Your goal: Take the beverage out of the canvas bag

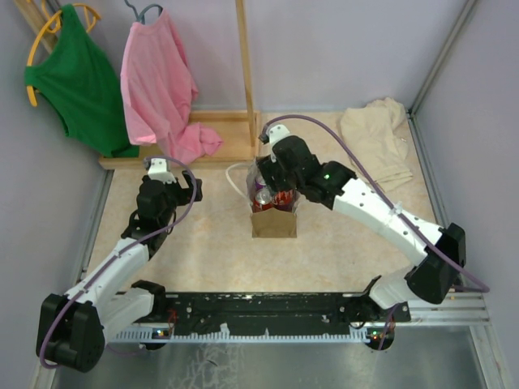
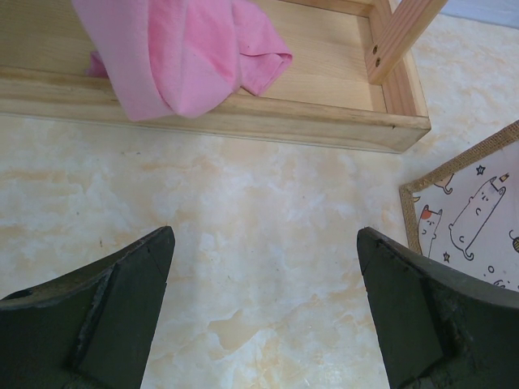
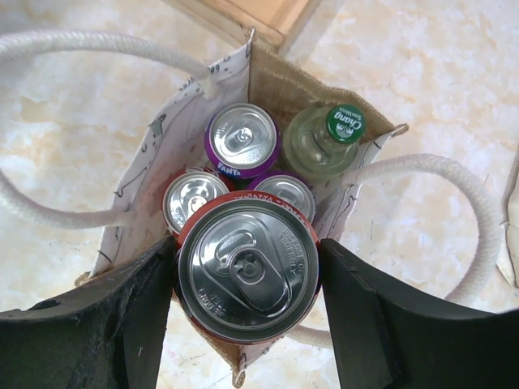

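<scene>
Nearest the arm bases, at the middle of the tabletop (image 1: pixel 203 243), the canvas bag (image 1: pixel 273 223) stood upright with its mouth open. Just above that mouth the right tool (image 3: pixel 247 271) was closed on a red-rimmed beverage can (image 3: pixel 243 243), gripped by its sides. The can's top sat higher than the purple Fanta can (image 3: pixel 242 142), the green-capped bottle (image 3: pixel 324 138) and two further cans (image 3: pixel 195 203) beneath it. Whether its base had cleared the rim could not be told. To the left, well apart from the bag, the left tool (image 2: pixel 263 243) hung wide and empty over bare tabletop. Beyond lay the wooden rack base (image 1: pixel 219 130) and a pink garment (image 1: pixel 158 81). Risk: nothing braced the bag, so a can base snagging the rim or a white rope handle (image 3: pixel 430 164) would likely drag or topple it. The smooth round can might also slip between the fingers.
</scene>
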Tool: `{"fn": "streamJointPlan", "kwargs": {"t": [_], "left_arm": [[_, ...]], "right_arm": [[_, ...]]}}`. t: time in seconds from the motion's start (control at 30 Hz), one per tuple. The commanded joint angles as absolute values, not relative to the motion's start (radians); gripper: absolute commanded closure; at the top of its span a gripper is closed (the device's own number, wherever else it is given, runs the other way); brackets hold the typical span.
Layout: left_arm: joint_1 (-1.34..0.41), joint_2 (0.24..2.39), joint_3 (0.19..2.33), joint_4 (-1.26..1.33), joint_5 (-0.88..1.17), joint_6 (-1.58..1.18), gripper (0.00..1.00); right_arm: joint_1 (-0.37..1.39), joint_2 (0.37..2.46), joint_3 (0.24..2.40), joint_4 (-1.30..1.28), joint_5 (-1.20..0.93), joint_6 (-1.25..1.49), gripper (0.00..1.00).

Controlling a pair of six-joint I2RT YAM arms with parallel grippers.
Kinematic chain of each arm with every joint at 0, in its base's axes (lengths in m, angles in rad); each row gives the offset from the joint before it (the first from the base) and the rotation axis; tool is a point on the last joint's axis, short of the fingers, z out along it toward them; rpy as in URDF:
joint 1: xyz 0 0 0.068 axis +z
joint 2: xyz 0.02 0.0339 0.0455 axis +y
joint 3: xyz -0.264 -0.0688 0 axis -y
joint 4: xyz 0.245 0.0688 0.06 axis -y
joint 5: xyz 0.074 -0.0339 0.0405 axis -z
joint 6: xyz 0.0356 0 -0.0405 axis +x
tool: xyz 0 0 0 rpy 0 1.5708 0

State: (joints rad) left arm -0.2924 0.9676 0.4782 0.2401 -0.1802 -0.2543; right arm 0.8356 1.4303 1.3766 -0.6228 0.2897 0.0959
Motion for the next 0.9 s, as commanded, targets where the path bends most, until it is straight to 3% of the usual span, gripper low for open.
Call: {"fn": "streamJointPlan", "kwargs": {"t": [0.0, 0.33, 0.6, 0.87], "left_arm": [[-0.298, 0.965, 0.508, 0.254, -0.173, -0.255, 0.0], [-0.298, 0.965, 0.508, 0.253, -0.165, -0.259, 0.0], [-0.297, 0.972, 0.513, 0.256, -0.157, -0.259, 0.0], [-0.298, 0.962, 0.511, 0.256, -0.15, -0.26, 0.0]], "right_arm": [[0.842, 1.337, 1.431, -0.494, 0.294, 0.081, 1.0], [0.843, 1.33, 1.451, -0.462, 0.35, 0.048, 1.0], [0.829, 1.31, 1.486, -0.379, 0.521, -0.064, 1.0], [0.64, 1.203, 1.429, -0.221, 0.558, -0.07, 1.0]]}}
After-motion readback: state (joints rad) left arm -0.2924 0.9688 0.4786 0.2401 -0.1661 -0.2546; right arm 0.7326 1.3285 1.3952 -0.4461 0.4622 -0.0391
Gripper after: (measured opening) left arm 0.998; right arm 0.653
